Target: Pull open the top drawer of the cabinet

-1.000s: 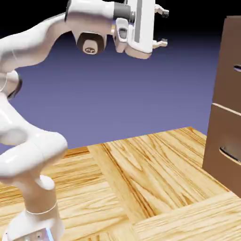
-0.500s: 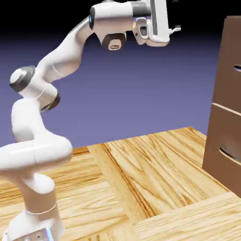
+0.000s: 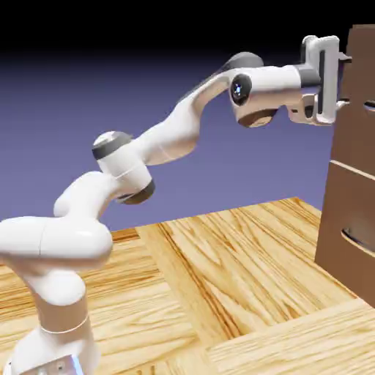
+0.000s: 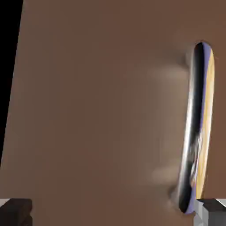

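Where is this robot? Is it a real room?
Probably a computer-made test scene, not a real room: a white robot arm stands on a wooden table beside a plain brown cabinet, with only a blank blue-violet backdrop behind.

matte-brown top drawer (image 4: 101, 110) — flush in tall cabinet (image 3: 351, 183)

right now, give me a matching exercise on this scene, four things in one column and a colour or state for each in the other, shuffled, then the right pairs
Things:
1. claw
2. top drawer
3. handle
4. table

Colour or state:
A. light wood grain
B. shiny, with reflections, running up the hand view's right side
C. open, close in front of the cabinet, gripping nothing
D. plain matte brown, filling most of the hand view

Pairs: 1-C, 2-D, 3-B, 4-A
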